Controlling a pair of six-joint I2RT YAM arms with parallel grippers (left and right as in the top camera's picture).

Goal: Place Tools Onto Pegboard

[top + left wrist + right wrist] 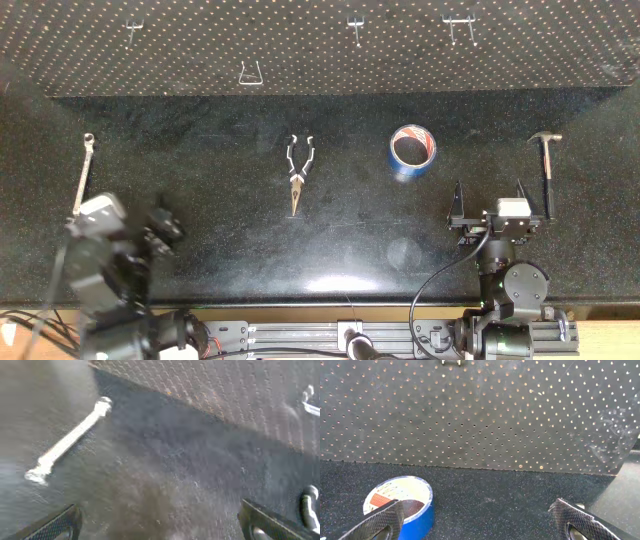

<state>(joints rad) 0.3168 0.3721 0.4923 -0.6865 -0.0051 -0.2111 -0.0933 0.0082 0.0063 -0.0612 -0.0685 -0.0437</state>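
A silver wrench [82,178] lies at the far left of the black table, and in the left wrist view the wrench [70,440] sits ahead of my left gripper [160,530] and off to one side. The left gripper [163,232] is open, low over the front left of the table, with nothing in it. Pliers [299,172] lie in the middle, a blue tape roll [412,150] right of them, and a hammer [546,170] at the far right. My right gripper [488,203] stands open between tape and hammer. The tape roll [402,500] sits just past one of its fingers [375,522].
The pegboard [320,50] rises along the back of the table, and the right wrist view faces it [480,410]. It carries a wire loop holder [250,75] and hooks [133,30] [355,28] [459,28]. Bare tabletop lies between the tools.
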